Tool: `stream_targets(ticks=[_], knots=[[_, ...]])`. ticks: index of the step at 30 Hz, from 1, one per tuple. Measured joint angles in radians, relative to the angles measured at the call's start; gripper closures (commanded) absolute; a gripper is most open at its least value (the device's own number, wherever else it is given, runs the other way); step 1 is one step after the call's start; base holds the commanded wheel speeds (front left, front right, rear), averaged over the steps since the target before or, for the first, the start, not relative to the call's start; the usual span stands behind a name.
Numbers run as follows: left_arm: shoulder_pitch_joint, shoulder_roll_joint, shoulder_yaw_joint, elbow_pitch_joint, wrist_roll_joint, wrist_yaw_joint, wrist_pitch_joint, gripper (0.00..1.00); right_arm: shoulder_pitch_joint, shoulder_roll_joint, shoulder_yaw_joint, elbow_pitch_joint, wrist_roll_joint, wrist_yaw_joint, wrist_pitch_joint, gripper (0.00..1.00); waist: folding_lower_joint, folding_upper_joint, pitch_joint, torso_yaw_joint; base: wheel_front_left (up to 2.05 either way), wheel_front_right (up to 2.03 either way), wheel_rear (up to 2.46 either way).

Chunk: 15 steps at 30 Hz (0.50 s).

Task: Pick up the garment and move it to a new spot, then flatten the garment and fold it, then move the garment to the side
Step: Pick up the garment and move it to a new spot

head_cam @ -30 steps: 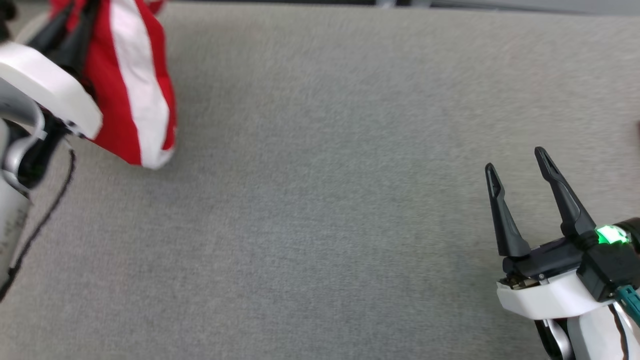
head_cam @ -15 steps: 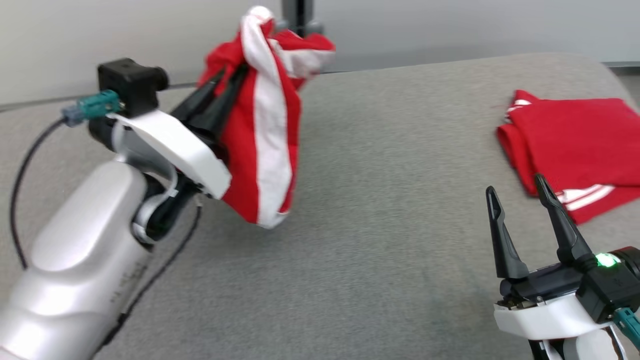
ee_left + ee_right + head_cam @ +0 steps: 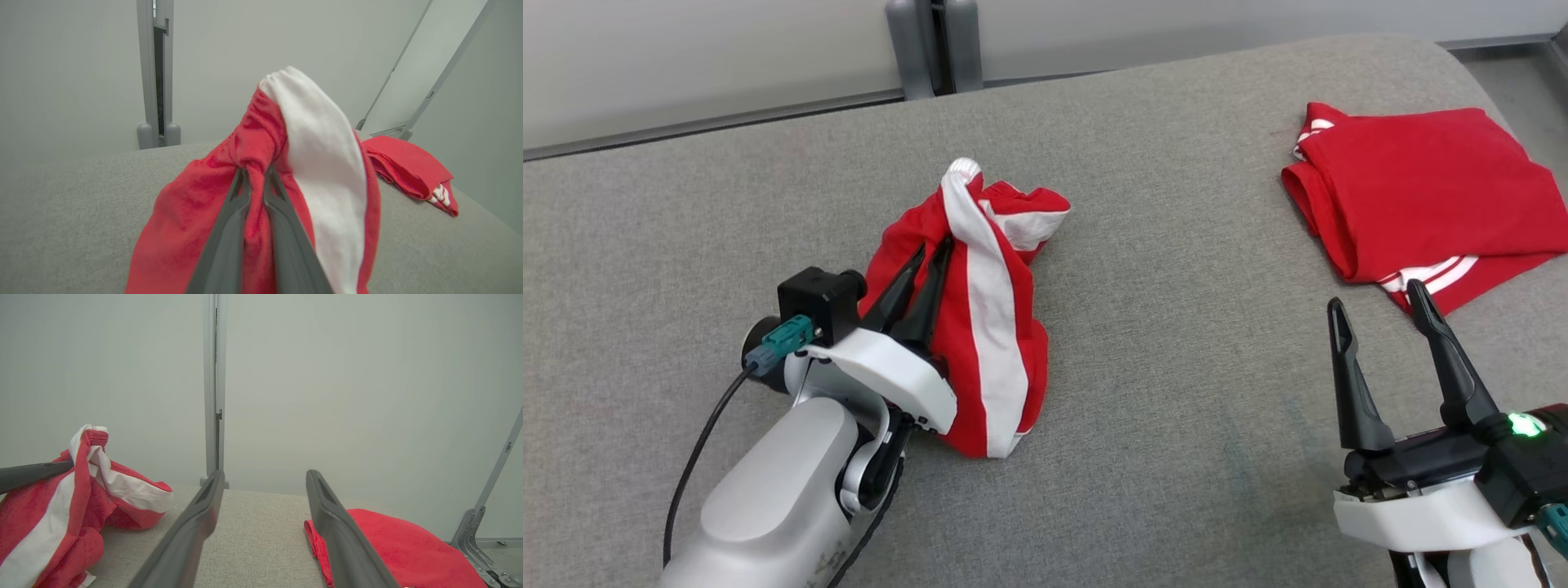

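Jaws of left gripper (image 3: 934, 245) closed on a bunch of the garment (image 3: 988, 327), red with a broad white stripe; left wrist view shows the cloth pinched between the two fingers. Jaws of right gripper (image 3: 1374, 294) spread apart with nothing between them, hovering just on the near side of the folded red shirt (image 3: 1421, 188)

Garment position: well apart from the folded red shirt, to its left in the head view, on the same grey tabletop (image 3: 1176, 408). Lower end lies crumpled on the tabletop; top end is lifted in the grip

Change vs 0.5 s ago: garment then hung higher, apparently clear of the surface; now its lower end is down. The head camera has also shifted between pictures (the folded red shirt sits differently in the frame), so part of the apparent move is camera, not cloth. At 1.0 s ago the folded red shirt was almost out of frame

Reading: carry to the new spot looks nearly finished, release not yet made. Flattening, folding and the move aside all remain. Cloth is bunched tight at the fingertips and may snag on opening
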Motion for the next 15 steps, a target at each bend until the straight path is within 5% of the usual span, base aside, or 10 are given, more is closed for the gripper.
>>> stream_targets(ticks=[7,8,9,15], knots=[[0.113,-0.068,0.134,0.024,0.071,-0.011,-0.017,1.0,-0.023,-0.006,-0.003,-0.003,-0.006,0.0,0.0,0.0,0.0,0.0,0.054,0.038,0.0,0.0,0.0],[0.162,-0.088,0.175,0.003,0.109,-0.018,-0.016,0.39,-0.022,-0.008,-0.001,0.005,-0.007,0.0,0.0,0.0,0.0,0.0,0.053,0.056,0.0,0.0,0.0],[0.189,-0.098,0.2,-0.012,0.126,-0.017,-0.017,0.0,-0.022,-0.008,0.001,0.008,-0.007,0.0,0.0,0.0,0.0,0.0,0.049,0.063,0.0,0.0,0.0],[0.36,-0.139,0.313,-0.133,0.246,-0.009,-0.017,0.0,0.018,-0.012,0.01,0.027,0.001,0.0,0.0,0.0,0.0,0.0,-0.016,0.099,0.0,0.0,0.0]])
